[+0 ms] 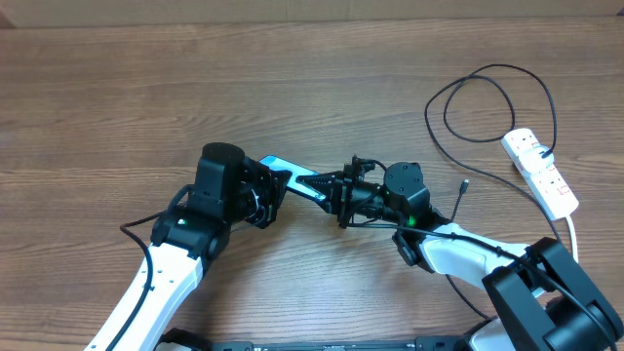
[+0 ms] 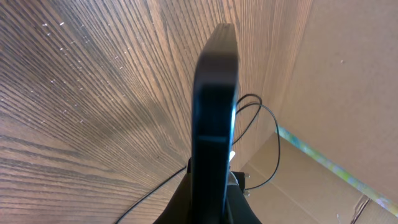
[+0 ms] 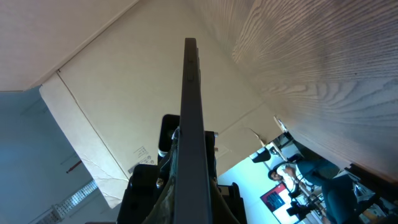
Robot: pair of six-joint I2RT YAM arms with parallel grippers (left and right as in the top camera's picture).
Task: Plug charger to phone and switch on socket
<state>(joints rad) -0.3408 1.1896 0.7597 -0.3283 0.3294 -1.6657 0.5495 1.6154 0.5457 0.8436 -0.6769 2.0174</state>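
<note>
The phone (image 1: 295, 175), with a light blue screen, is held off the table between both grippers. My left gripper (image 1: 273, 188) is shut on its left end and my right gripper (image 1: 330, 185) is shut on its right end. The phone shows edge-on as a dark slab in the left wrist view (image 2: 215, 106) and in the right wrist view (image 3: 190, 118). The charger cable (image 1: 485, 102) lies in loops at the far right, and its plug tip (image 1: 465, 182) rests loose on the table right of my right arm. The socket (image 1: 541, 171) lies at the right edge.
The socket's thick white cord (image 1: 571, 230) runs toward the front beside my right arm's base. A cardboard wall (image 2: 348, 93) stands along the far edge of the wooden table (image 1: 244, 88).
</note>
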